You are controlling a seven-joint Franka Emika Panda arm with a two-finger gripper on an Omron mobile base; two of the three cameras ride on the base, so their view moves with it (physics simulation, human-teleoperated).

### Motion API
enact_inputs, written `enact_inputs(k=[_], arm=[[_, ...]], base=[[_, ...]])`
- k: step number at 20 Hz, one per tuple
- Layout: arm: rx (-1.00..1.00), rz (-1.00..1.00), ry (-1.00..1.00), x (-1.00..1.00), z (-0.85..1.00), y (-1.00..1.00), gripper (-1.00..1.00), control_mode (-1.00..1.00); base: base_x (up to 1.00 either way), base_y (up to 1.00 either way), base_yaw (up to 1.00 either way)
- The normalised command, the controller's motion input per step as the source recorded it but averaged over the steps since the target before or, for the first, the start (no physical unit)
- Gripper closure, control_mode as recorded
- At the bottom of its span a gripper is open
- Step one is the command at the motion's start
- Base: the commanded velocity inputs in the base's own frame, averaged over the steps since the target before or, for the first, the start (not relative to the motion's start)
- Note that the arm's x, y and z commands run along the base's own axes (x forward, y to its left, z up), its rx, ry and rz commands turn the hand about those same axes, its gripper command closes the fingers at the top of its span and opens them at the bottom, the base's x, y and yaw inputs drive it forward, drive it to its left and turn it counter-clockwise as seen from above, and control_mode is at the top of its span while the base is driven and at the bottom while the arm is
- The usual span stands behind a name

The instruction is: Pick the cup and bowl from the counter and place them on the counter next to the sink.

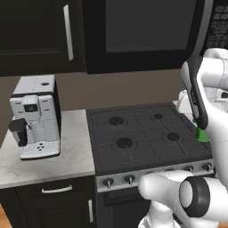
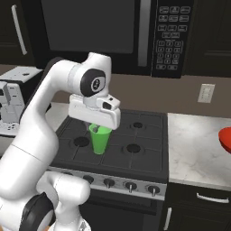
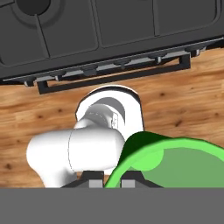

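The green cup (image 2: 100, 140) hangs upright over the black stovetop (image 2: 135, 149), its rim pinched by my shut gripper (image 2: 96, 129). A sliver of the cup (image 1: 202, 135) peeks out behind my forearm in the left base view. Seen from the hand, the cup (image 3: 175, 164) fills the lower right, its rim running between my gripper (image 3: 109, 183) tips. The red bowl (image 2: 226, 137) rests on the white marble counter (image 2: 194, 149) right of the stove, cut off by the picture edge. The sink is out of view.
A silver coffee machine (image 1: 34, 116) stands on the counter (image 1: 49, 162) left of the stove. A microwave (image 2: 113, 31) hangs above the stovetop. A wall socket (image 2: 205, 93) sits behind the right counter. Dark cabinets run overhead and below.
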Motion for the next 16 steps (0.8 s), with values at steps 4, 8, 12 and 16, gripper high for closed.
enact_inputs(k=[4,8,12,16], arm=[[0.00,0.00,0.00,0.00,0.00,0.00,1.00,-1.00],[0.00,0.00,0.00,0.00,0.00,0.00,1.00,-1.00],[0.00,0.00,0.00,0.00,0.00,0.00,1.00,1.00],[0.00,0.00,0.00,0.00,0.00,0.00,1.00,1.00]], base=[[0.00,0.00,0.00],[0.00,0.00,0.00],[0.00,0.00,0.00],[-0.77,-0.08,-0.03]])
